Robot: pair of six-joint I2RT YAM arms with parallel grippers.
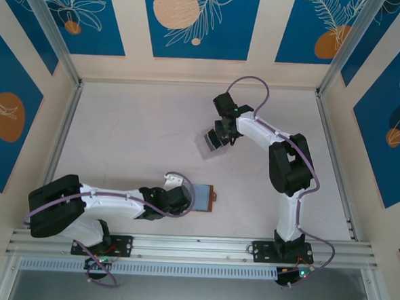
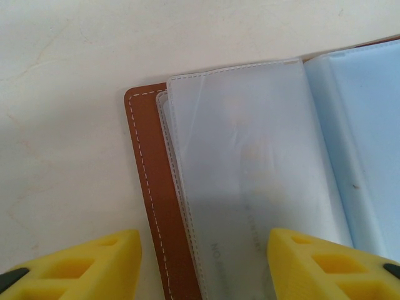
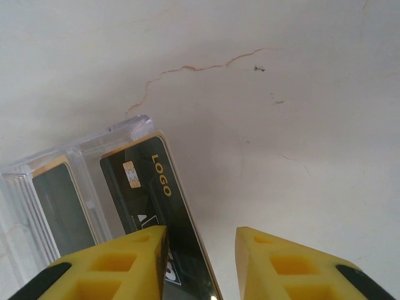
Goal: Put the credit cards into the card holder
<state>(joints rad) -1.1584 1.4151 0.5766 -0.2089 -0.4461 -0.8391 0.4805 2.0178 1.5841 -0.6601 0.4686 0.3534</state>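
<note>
Pale table (image 1: 133, 132): black card (image 3: 150, 194) reads "LOGO", in clear stand (image 3: 94, 145); right gripper (image 3: 200, 240) apart; left gripper (image 2: 203, 240) apart over card holder (image 2: 250, 156).

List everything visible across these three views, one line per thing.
credit cards: two visible, black, one with yellow lettering, standing in the slots of the clear stand.
clear stand: one, transparent plastic, mid-table, at the right gripper.
card holder: one, brown leather with pale blue-grey pockets, lying open on the near part of the table.
table: one, off-white with a thin crack, under everything.
wall panels: several, blue and cream with orange discs, around the table.
arms: two, white and black, bolted at the near edge.
left gripper: one, yellow fingers, open above the card holder.
right gripper: one, yellow fingers, open beside the lettered card.
</note>
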